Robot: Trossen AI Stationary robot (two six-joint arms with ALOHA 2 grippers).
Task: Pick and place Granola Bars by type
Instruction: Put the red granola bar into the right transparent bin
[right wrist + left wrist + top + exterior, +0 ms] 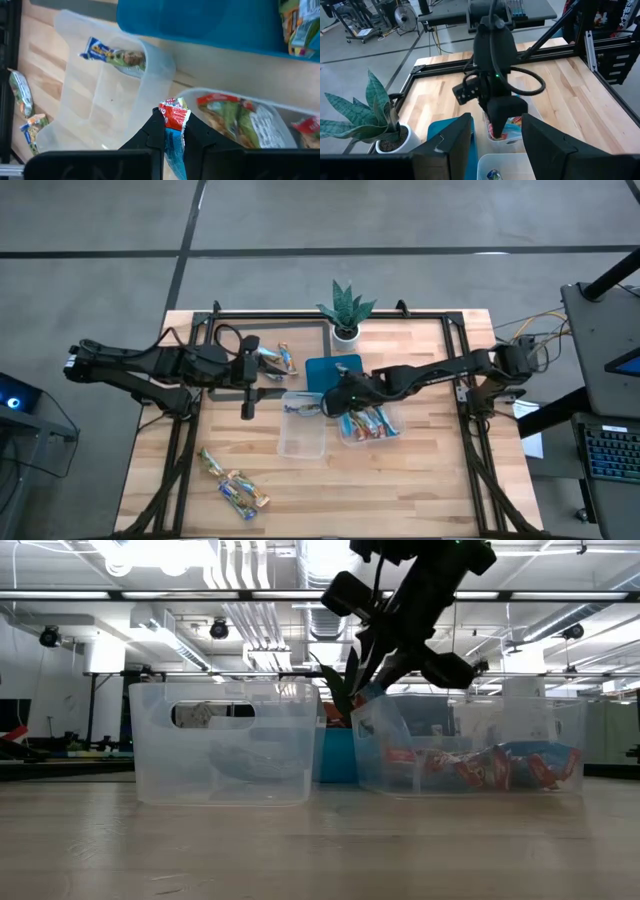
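High view: right gripper [328, 406] sits over the gap between two clear tubs, above the left tub [302, 425] edge; the right tub [371, 426] holds several granola bars [372, 421]. One bar [299, 409] lies in the left tub. Left gripper [249, 411] waits over the table just left of the tubs; jaw state can't be told from above. Loose bars [233, 484] lie at the front left of the table, two more [279, 358] near the back by the teal tray [326, 371]. Potted plant [345, 311] at the back edge.

Low view: both tubs side by side, red-wrapped bars in the right one [480, 764]; right arm comes down between them.

Left wrist view: left fingers [451, 145] part open, nothing between them.

Right wrist view: right fingers [154, 131] pinched narrow on a red-and-blue wrapped bar [173, 121], held above the tub rims.
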